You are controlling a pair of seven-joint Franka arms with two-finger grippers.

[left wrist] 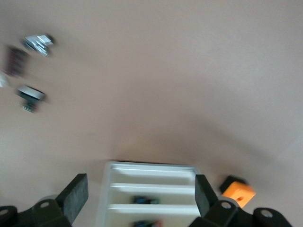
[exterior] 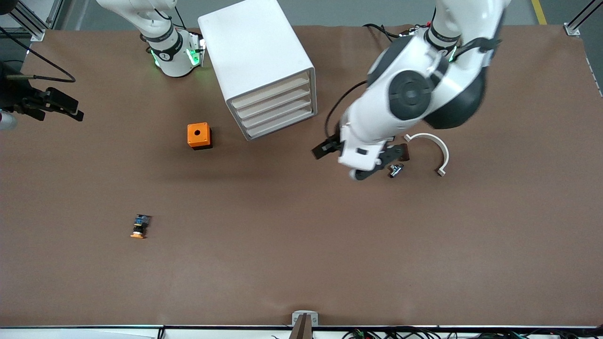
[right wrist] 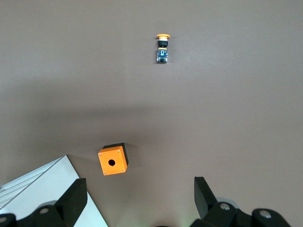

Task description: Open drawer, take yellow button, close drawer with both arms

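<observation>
The white cabinet (exterior: 256, 56) stands near the robots' bases, and its stacked drawers (exterior: 275, 110) look pushed in. The button (exterior: 139, 226), with an orange cap, black body and blue end, lies on the bare table. It is nearer the front camera than the cabinet, toward the right arm's end. My left gripper (exterior: 324, 149) hangs open and empty in the air beside the drawer fronts. In the left wrist view, this gripper (left wrist: 140, 187) frames the drawers (left wrist: 151, 171). My right gripper (right wrist: 139, 187) is open and empty, high over the table. The right wrist view shows the button (right wrist: 162, 47) and the cabinet's corner (right wrist: 42, 189).
An orange box with a black hole (exterior: 199, 135) sits beside the cabinet and also shows in the right wrist view (right wrist: 112, 160). Under the left arm lie a small metal part (exterior: 395, 170), a dark flat piece (exterior: 404, 153) and a white curved clip (exterior: 435, 150). Black gear (exterior: 47, 103) juts in at the right arm's end.
</observation>
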